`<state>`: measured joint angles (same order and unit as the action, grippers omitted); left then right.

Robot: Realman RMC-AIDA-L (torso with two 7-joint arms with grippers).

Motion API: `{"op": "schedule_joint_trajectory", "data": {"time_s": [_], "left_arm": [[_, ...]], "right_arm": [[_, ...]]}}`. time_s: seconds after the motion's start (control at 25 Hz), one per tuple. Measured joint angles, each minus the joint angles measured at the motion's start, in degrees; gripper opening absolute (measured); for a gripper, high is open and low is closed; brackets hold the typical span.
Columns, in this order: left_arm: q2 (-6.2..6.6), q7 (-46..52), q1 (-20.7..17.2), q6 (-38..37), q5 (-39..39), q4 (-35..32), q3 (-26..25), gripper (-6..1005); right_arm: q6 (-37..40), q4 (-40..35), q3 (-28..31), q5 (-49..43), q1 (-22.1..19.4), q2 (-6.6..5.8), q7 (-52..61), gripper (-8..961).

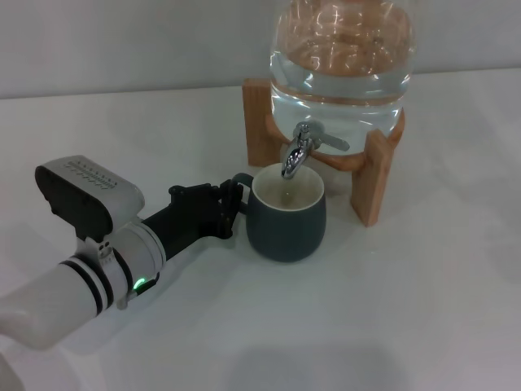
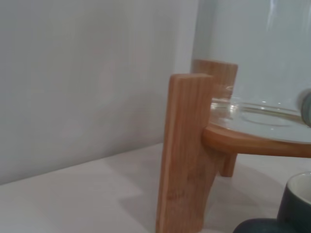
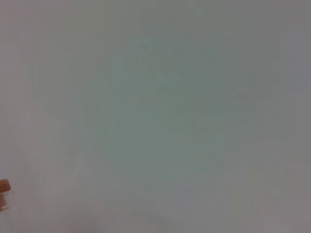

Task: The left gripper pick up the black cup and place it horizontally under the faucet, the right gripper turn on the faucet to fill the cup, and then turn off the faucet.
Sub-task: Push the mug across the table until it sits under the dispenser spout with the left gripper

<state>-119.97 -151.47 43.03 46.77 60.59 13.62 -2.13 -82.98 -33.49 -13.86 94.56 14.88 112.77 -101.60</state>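
Jaws of left gripper (image 1: 231, 205) clenched on black cup (image 1: 286, 217) handle, under faucet (image 1: 298, 151)

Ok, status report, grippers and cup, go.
Left gripper at the black cup handle, grip unclear. Cup upright on the table under the faucet. Right gripper out of view. Nothing blocking the lever.
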Motion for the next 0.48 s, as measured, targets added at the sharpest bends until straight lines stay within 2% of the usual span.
{"op": "schedule_joint_trajectory", "data": {"time_s": [0.48], "left_arm": [[0.11,0.4,0.3,0.0,-0.7,0.0,-0.1,98]], "right_arm": [[0.0,0.1,0.1,0.1,0.1,0.22,0.0,843]]}}
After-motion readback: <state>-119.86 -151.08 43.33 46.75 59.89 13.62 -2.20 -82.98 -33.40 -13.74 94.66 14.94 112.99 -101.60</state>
